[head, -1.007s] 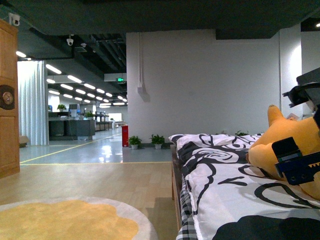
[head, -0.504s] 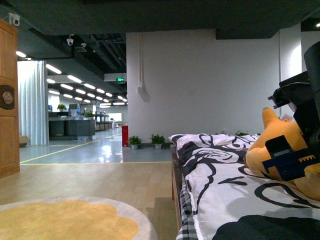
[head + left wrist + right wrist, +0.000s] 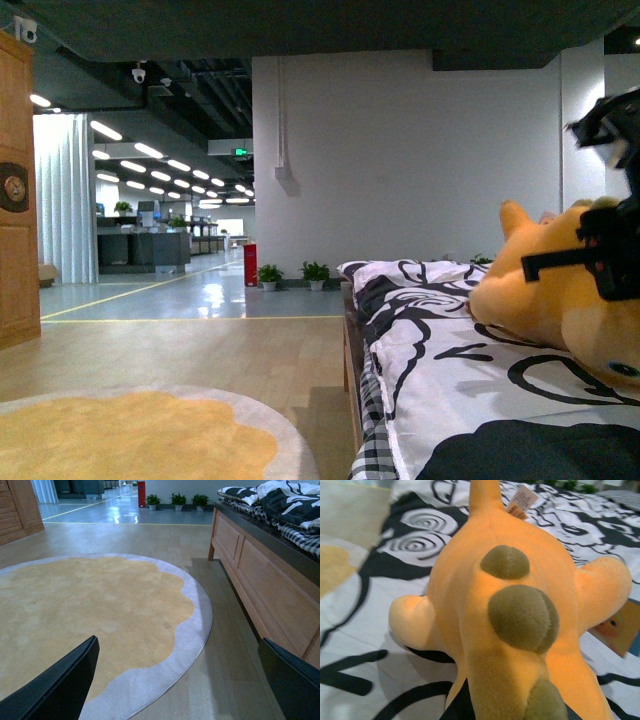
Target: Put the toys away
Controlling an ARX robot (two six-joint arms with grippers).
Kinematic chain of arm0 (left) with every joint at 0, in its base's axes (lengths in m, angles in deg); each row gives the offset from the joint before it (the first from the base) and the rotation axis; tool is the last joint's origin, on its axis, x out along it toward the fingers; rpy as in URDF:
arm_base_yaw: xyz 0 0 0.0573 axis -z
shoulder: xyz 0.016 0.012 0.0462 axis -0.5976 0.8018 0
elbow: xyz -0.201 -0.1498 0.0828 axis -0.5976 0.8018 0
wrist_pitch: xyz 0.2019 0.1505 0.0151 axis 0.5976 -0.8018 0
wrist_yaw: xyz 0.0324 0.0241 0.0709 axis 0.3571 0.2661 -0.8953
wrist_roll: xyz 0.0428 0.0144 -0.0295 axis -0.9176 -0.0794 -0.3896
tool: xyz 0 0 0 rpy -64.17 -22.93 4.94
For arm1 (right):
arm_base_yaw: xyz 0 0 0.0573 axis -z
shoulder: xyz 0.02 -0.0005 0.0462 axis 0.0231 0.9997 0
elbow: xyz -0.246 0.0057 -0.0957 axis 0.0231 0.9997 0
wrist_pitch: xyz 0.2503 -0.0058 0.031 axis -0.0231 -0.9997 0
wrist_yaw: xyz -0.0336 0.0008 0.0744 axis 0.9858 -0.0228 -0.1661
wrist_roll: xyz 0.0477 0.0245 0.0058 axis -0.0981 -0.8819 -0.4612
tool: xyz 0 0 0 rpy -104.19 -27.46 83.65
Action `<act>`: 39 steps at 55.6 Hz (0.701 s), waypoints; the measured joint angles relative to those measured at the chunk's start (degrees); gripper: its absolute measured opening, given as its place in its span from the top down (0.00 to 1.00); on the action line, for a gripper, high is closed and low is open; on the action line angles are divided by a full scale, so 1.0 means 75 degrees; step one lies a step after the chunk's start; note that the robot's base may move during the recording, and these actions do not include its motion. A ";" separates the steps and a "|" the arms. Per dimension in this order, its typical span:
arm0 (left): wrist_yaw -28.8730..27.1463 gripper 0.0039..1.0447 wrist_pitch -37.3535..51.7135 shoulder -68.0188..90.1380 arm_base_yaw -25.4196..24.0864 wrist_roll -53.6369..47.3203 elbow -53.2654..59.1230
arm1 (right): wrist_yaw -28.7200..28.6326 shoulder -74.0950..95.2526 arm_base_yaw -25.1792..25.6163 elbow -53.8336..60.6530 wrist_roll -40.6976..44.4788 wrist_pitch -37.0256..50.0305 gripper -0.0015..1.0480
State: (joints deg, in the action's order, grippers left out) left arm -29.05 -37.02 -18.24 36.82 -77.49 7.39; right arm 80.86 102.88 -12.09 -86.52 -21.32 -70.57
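Open hall up front: white wall [image 3: 400, 150] at the back, potted plants [image 3: 292, 275] at its foot, wood floor [image 3: 200, 350], wardrobe [image 3: 15, 190] at far left. Rug [image 3: 120, 440], round, yellow with a pale border, lies low left. Bed [image 3: 352, 370] runs along the right under a black-and-white duvet [image 3: 440, 350]. Plush [image 3: 545, 290], orange, lies on the duvet at the right edge with one pointed ear up. Right claw [image 3: 600, 262] is the black hardware in front of the plush's upper side, cut off by the frame edge. I can't tell if it's gripping the plush or only overlapping it.

Left wrist view: left claw [image 3: 177, 645] is spread wide and holds nothing, its two black fingers [image 3: 60, 685] showing in the two near corners. It hangs low over the rug [image 3: 90, 605] and its pale border. The bed's wood side [image 3: 260, 580] is beside it, with duvet [image 3: 285, 495] folds on top, plants [image 3: 177, 500] far back.

Right wrist view: plush [image 3: 470, 590] fills the frame, seen close from its back, lying on the duvet [image 3: 350, 630]. Olive-brown spots [image 3: 522, 617] run down its spine, with a tag [image 3: 522, 502] near the far end. A stubby limb sticks out on each side. A dark patch under the near end may be a finger, too unclear to call. Claw state not readable in this view either.
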 joint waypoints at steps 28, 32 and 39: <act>0.0000 0.06 0.0000 0.0000 0.0000 0.0000 0.0000 | -0.4637 -0.3888 0.1947 0.1233 -0.2253 -0.1209 0.94; 0.0000 0.06 0.0000 0.0000 0.0003 -0.0003 0.0000 | -0.5240 -0.4395 0.2328 0.1515 -0.2570 -0.1285 0.94; 0.0000 0.06 0.0000 0.0000 0.0003 0.0000 0.0000 | -0.5989 -0.5179 0.2961 0.1903 -0.3092 -0.1408 0.94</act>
State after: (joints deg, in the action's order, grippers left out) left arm -29.05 -37.02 -18.24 36.84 -77.49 7.39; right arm 35.94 64.04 10.12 -72.25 -44.51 -81.12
